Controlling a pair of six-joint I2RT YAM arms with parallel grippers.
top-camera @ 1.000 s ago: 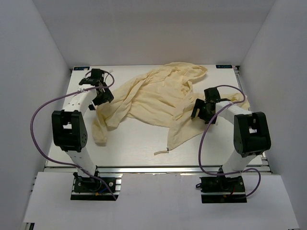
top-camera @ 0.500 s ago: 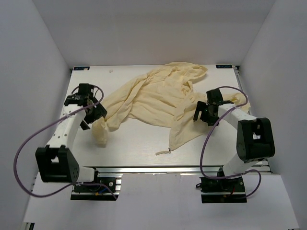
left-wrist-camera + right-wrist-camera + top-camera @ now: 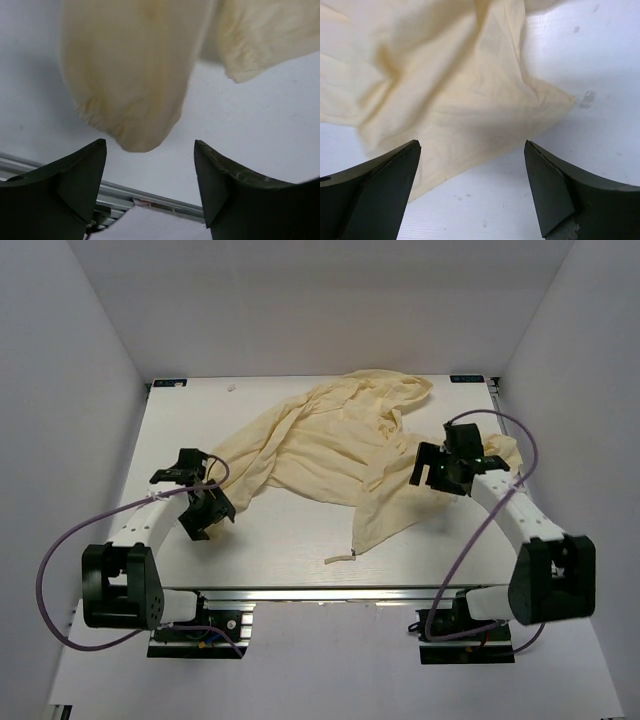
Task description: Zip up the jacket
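Note:
The pale yellow jacket (image 3: 330,445) lies crumpled across the middle and back of the white table (image 3: 280,540). One long flap reaches toward the near edge, ending in a thin pale strip (image 3: 340,558). My left gripper (image 3: 205,512) is open over the end of the jacket's left sleeve. In the left wrist view the sleeve cuff (image 3: 130,95) lies just ahead of my open left gripper (image 3: 150,146), not between the fingers. My right gripper (image 3: 440,468) is open over the jacket's right side. In the right wrist view a fold of the jacket (image 3: 450,90) lies ahead of my open, empty right gripper (image 3: 471,146).
White walls close the table in on the left, back and right. A metal rail (image 3: 320,592) runs along the near edge and shows in the left wrist view (image 3: 140,197). Purple cables (image 3: 60,550) loop off both arms.
My left arm swung from the back left corner toward the near edge, down to the sleeve end. My right gripper shifted slightly right and back. The jacket has barely moved.

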